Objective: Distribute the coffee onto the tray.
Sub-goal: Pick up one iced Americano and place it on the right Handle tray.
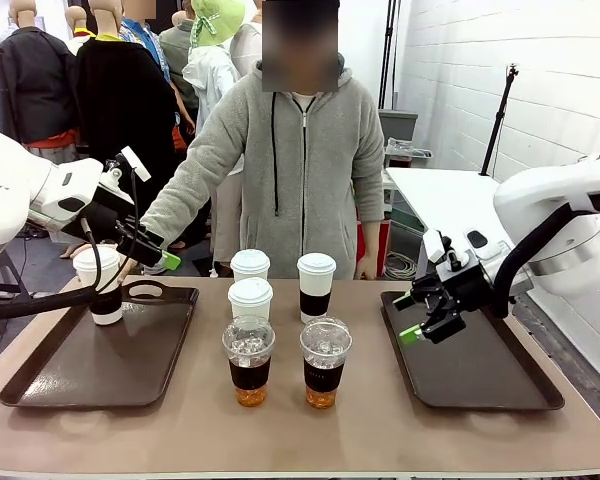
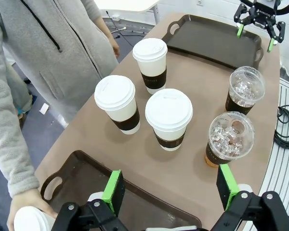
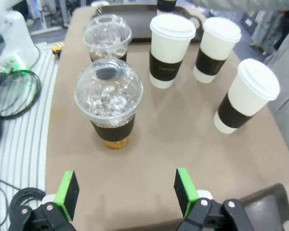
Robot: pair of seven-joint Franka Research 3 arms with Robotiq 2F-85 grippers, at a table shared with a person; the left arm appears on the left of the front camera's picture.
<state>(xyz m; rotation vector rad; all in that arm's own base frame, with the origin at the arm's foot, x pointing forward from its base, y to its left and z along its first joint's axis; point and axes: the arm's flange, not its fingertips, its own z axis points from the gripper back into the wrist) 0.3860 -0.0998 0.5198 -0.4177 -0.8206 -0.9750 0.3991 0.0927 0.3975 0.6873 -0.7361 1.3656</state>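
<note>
Three white lidded coffee cups (image 1: 250,298) and two clear dome-lidded cups of amber drink (image 1: 248,358) stand on the table between the trays. On the left tray (image 1: 130,370) stands another white cup (image 1: 102,285), with the person's hand (image 2: 24,204) on it. My left gripper (image 1: 158,252) hovers open above that tray's far edge, its pads (image 2: 113,190) bare. Over the right tray (image 1: 480,370), my right gripper (image 1: 410,317) is also open; between its pads (image 3: 183,185) there is nothing, and a clear cup (image 3: 108,101) stands just ahead.
The person stands at the far side, one arm reaching to the left tray. The table's front strip (image 1: 280,435) is bare. Cables (image 3: 14,91) lie on the floor beside the table.
</note>
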